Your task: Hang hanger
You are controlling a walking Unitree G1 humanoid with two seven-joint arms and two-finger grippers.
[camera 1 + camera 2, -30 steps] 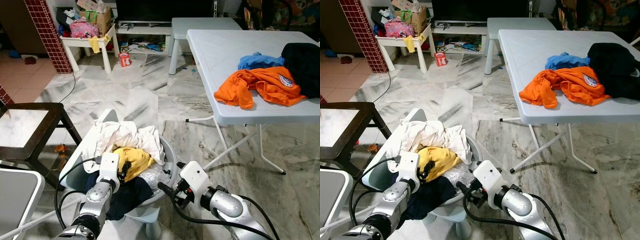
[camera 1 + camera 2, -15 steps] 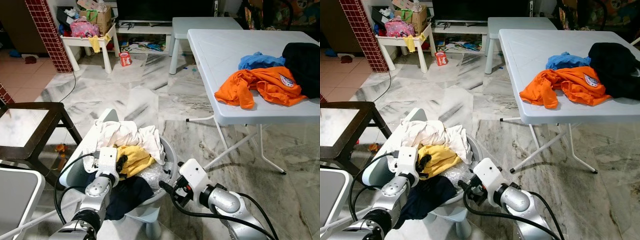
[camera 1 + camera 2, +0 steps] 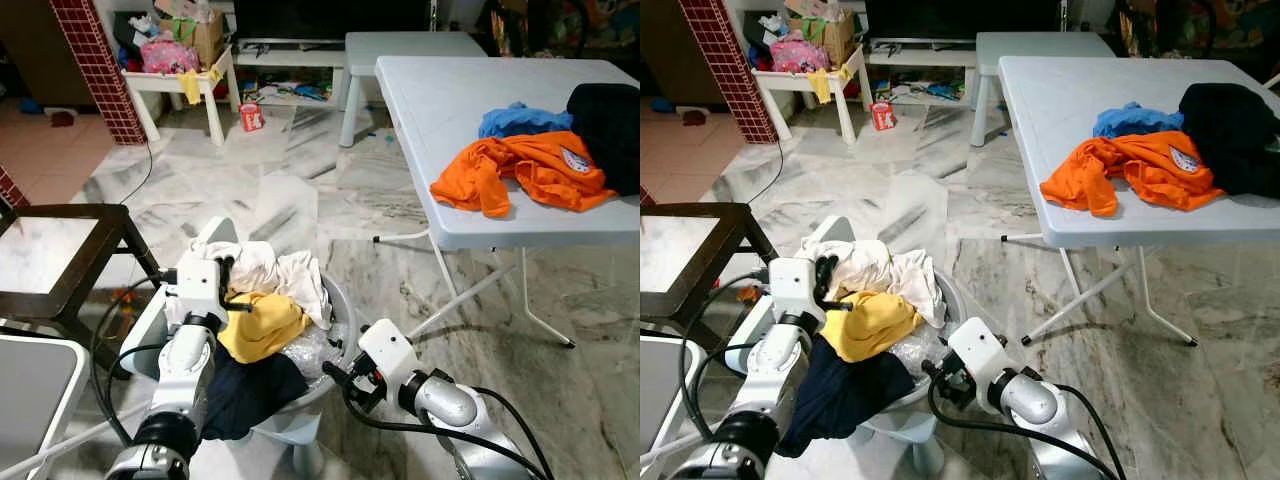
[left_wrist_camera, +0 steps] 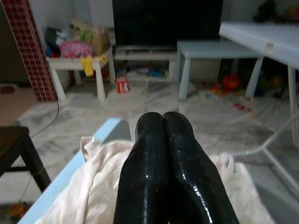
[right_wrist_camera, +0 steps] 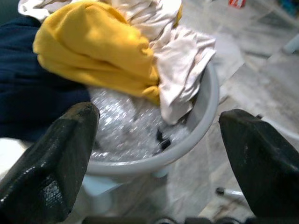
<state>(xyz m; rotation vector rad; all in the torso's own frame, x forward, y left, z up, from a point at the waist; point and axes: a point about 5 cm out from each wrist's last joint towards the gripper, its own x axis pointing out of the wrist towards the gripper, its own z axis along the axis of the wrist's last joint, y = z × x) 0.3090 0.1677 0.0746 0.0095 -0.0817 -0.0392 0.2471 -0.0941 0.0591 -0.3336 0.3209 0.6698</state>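
No hanger anywhere I can spot. Left gripper (image 3: 228,283) fingers pressed together, empty, over the laundry basket (image 3: 338,300); right gripper (image 3: 338,372) fingers spread wide beside its rim. Hangers are light and stiff, so I'd grab the hook neck.

A white folding surface (image 3: 440,110) stands on the marble floor (image 3: 290,190). An orange garment (image 3: 520,172), a blue garment (image 3: 520,120) and a black garment (image 3: 610,130) are laid on it near its front edge, touching one another. A grey basin (image 3: 945,300) is carried on a pale blue stool (image 3: 900,435) on the floor; white cloth (image 3: 890,270), a yellow garment (image 3: 870,325) and a dark navy garment (image 3: 840,395) are piled in it. A dark wooden side surface (image 3: 60,260) stands beside the basin.
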